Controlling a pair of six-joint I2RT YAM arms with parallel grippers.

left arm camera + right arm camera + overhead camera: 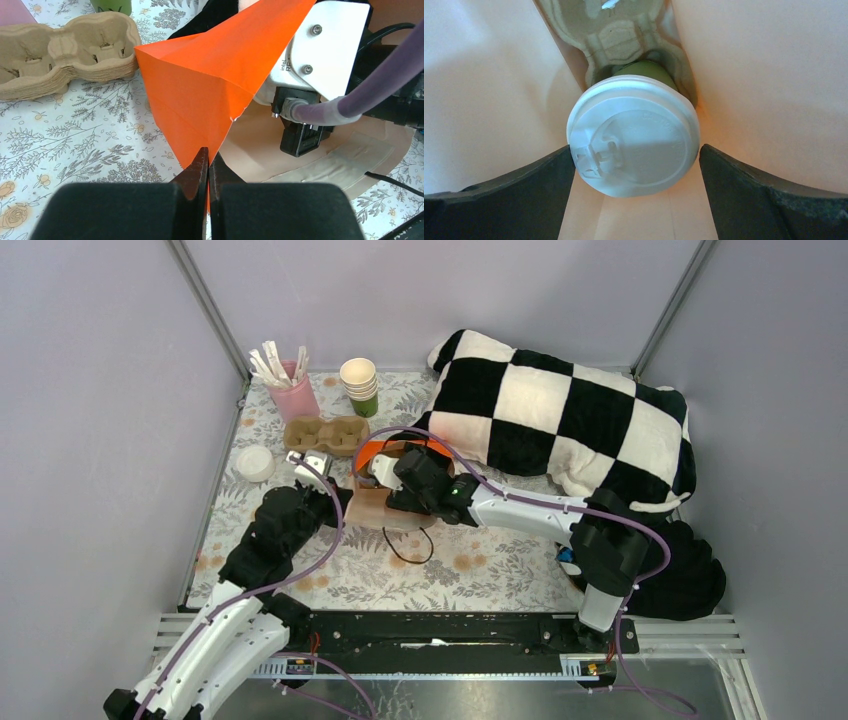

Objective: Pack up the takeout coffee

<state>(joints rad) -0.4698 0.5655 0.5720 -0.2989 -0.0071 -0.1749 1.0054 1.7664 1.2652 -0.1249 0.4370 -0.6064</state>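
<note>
The takeout coffee [634, 135], a green cup with a white lid, stands in a cardboard carrier [616, 42] inside the orange paper bag [200, 90]. My right gripper [636, 170] reaches into the bag [375, 455]. It is open, with one finger on each side of the lid and a small gap at the right finger. My left gripper [207, 165] is shut on the edge of the bag's mouth. In the top view it [342, 495] sits at the bag's left side. The coffee is hidden in the top view.
A stack of lidless cups [360, 385], a pink cup of stirrers [290, 390], spare cardboard carriers [326, 433] and a loose white lid [256, 463] stand at the back left. A checkered pillow [560, 420] lies at the right. A black cord handle loops in front of the bag.
</note>
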